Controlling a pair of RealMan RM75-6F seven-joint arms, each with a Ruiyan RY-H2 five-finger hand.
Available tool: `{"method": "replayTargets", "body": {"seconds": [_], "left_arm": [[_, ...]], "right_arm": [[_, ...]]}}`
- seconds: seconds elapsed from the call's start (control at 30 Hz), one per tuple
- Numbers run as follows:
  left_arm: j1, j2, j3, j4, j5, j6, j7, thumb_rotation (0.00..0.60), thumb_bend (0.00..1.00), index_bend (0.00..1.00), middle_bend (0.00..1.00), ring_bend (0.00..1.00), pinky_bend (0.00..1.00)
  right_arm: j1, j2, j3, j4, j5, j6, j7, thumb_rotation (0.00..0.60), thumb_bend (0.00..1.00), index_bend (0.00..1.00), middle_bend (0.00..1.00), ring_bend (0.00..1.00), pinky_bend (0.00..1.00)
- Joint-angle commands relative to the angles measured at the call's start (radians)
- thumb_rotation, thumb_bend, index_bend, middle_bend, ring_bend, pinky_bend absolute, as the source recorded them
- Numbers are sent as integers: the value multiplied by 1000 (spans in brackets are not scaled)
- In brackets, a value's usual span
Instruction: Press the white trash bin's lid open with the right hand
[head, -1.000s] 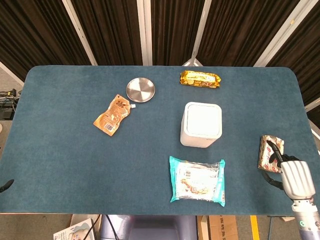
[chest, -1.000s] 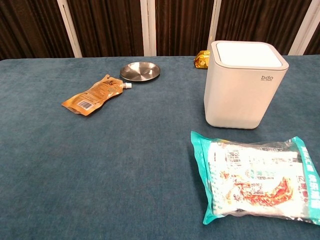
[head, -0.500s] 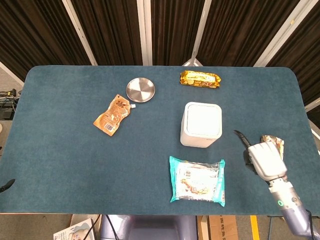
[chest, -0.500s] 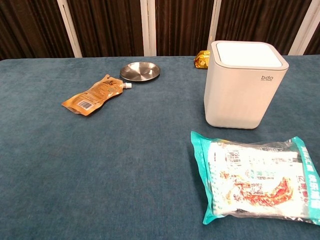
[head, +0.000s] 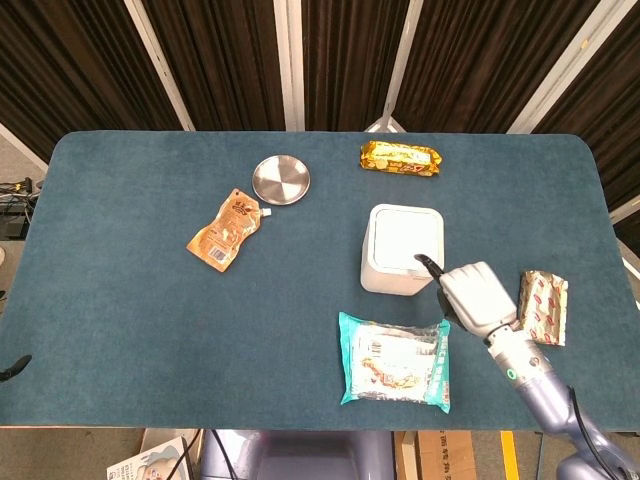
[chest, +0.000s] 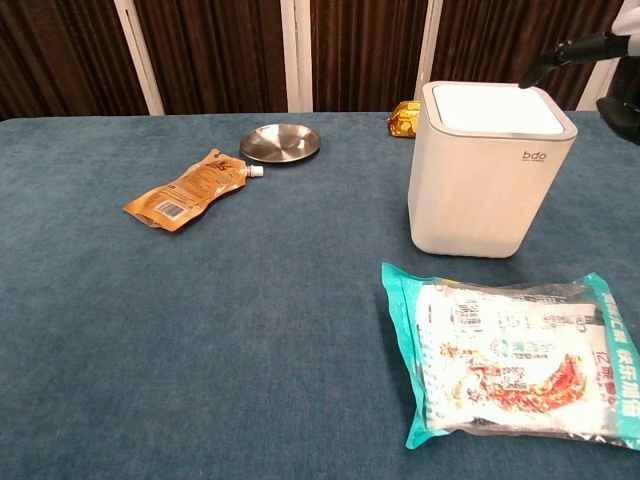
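Right now the robot's right hand (head: 478, 297) sat at the near-right corner of the white square plastic trash bin (head: 401, 249), one dark fingertip (chest: 534, 69) extended over the lid's edge, lid closed. Couldn't tell whether it touched, nor how the other fingers lay. Only a dark fingertip of the left hand was visible. Bin stood on the blue felt table (head: 120, 300). Just in front of the bin lay a teal-edged clear snack bag (head: 394, 361); behind it, a gold foil packet (head: 400, 158); to its left, a round steel dish (head: 281, 179) and an orange spouted pouch (head: 225, 231). Right of the bin, beside the hand, a small gold-and-red wrapper (head: 542, 307).
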Motion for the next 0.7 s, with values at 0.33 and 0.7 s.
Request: {"method": "replayTargets", "body": {"seconds": [0.33,0.7], "left_arm": [[0,1,-3,4,-2,1,-14,600,4,184,105,0,142],[-3,-2,-7,12,-6,-4,-23,600,4,184,105,0,142]], "right_arm": [[120,-71,-16,2,179,-4,-130,600,753,170,867,853,857],[158,-95,-53,16,241,16,-168,600,753,232,867,853,857]]}}
